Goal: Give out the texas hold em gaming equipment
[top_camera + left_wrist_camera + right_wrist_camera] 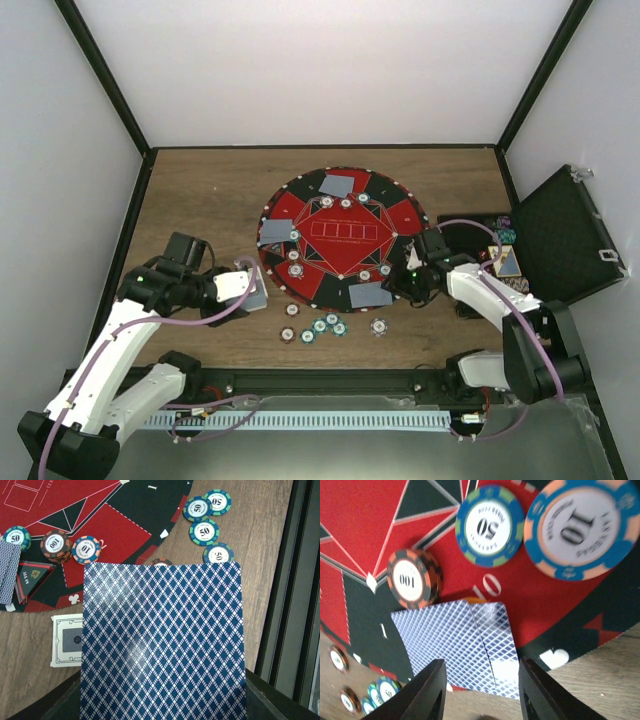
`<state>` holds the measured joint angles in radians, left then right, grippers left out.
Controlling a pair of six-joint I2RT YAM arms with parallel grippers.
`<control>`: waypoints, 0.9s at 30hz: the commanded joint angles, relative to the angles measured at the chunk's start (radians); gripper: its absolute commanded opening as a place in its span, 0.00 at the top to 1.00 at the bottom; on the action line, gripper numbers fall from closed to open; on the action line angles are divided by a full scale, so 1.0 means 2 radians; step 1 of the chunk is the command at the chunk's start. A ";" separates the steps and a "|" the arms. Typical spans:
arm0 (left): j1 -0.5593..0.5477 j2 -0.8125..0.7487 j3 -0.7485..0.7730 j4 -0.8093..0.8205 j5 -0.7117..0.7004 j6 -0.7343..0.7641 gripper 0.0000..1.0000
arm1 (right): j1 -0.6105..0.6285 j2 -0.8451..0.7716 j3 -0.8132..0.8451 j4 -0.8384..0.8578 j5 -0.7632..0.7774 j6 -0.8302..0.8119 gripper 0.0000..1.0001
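Our left gripper [252, 287] is partly open around a blue-backed deck of cards, held over the wooden surface [200, 190] at the lower left rim of the round mat [340, 232]. This deck fills the wrist view and hides what lies beneath it, so we could set it down on the white-bordered card [67, 640] at centre left, or knock the loose chips [202, 531] at upper right. Our right gripper [482, 692] stands spread, holding nothing, just above two dealt cards [460, 645] on the mat's lower right edge. If its fingers drop or drag on the way out, they could skew that pair or nudge the 100 chips [412, 577] just beside it. The one container is the black case [565, 235] at right centre of the overhead view, its lid thrown open. Its tray seems to hold more chips and perhaps a deck, though that is too small for us to be sure.
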<state>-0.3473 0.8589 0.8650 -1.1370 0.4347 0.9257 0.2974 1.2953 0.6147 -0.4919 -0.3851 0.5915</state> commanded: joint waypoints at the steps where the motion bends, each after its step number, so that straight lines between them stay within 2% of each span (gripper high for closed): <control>1: 0.001 -0.002 0.006 -0.002 0.013 0.013 0.91 | -0.004 -0.017 0.039 -0.021 0.048 0.000 0.51; 6: 0.001 0.003 0.012 -0.003 0.018 0.010 0.91 | 0.011 -0.028 0.094 -0.052 0.054 -0.003 0.43; 9: 0.001 0.004 0.014 -0.002 0.024 0.008 0.91 | 0.054 -0.042 0.122 -0.042 0.025 0.023 0.36; 13: 0.001 0.005 0.015 0.000 0.032 0.004 0.91 | 0.150 -0.043 0.139 0.052 -0.043 0.090 0.23; 17: 0.001 0.005 0.014 -0.001 0.032 0.003 0.91 | 0.235 0.003 0.154 0.151 -0.088 0.146 0.17; 22: 0.001 0.002 0.012 0.002 0.032 0.003 0.91 | 0.301 0.077 0.179 0.254 -0.132 0.187 0.15; 27: 0.001 0.002 0.012 0.004 0.034 0.003 0.91 | 0.334 0.135 0.220 0.279 -0.145 0.194 0.16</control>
<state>-0.3473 0.8692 0.8658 -1.1389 0.4667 0.9272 0.9291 1.5162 0.9730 -0.0502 -0.6182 0.9325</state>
